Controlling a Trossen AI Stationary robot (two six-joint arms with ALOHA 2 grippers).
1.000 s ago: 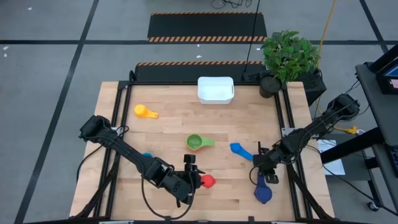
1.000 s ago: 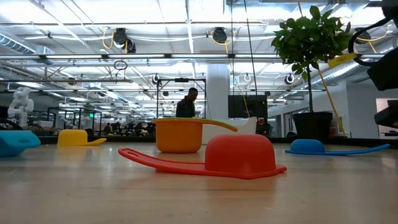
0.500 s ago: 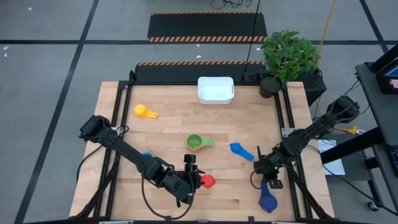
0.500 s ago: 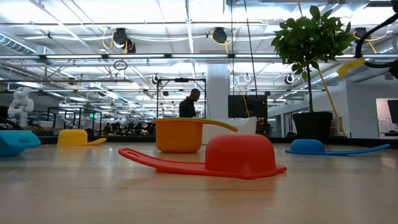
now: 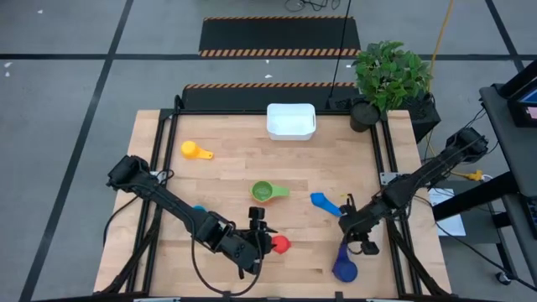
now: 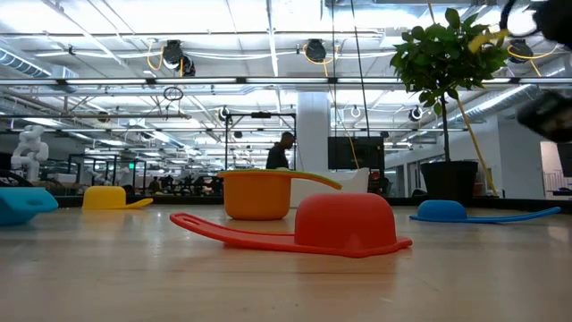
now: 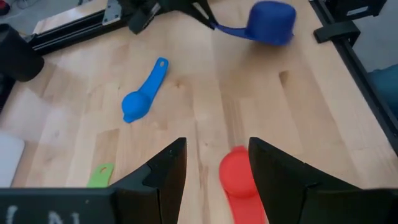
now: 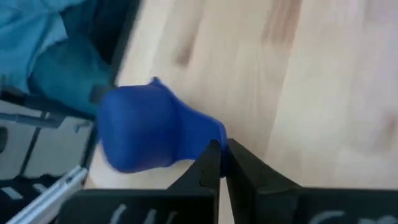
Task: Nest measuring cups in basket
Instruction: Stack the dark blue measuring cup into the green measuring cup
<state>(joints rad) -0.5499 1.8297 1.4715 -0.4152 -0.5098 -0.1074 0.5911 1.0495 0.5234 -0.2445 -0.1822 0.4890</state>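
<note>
Pickup in hand — right pincer [image 5: 356, 239] pressed together on the flat handle of the dark blue cup [image 5: 345, 268], bowl hanging off the tips toward the near right corner of the tabletop [image 5: 226, 184]; in the right wrist view the fingers [image 8: 208, 163] meet on the handle's far end, bowl [image 8: 140, 127] beyond them and seemingly clear of the wood. Judged as the first carry of the nesting, basket [image 5: 291, 121] at the far edge, well apart from the pincer, and showing no cup inside from above. Next move, by judgement: lift and haul the length of the tabletop to the basket, handle kept level so the bowl lands mouth up — thin pinch, so risk of the cup swinging or slipping. Left pincer [image 5: 255, 237] held up at the near edge, spread, red cup [image 5: 279, 244] just beside it and lying between the fingers [image 7: 165, 171] in the left wrist view, not gripped. Elsewhere: light blue cup [image 5: 323, 202] near the right pincer, green cup [image 5: 266, 192] mid-tabletop, yellow cup [image 5: 195, 150] far left.
</note>
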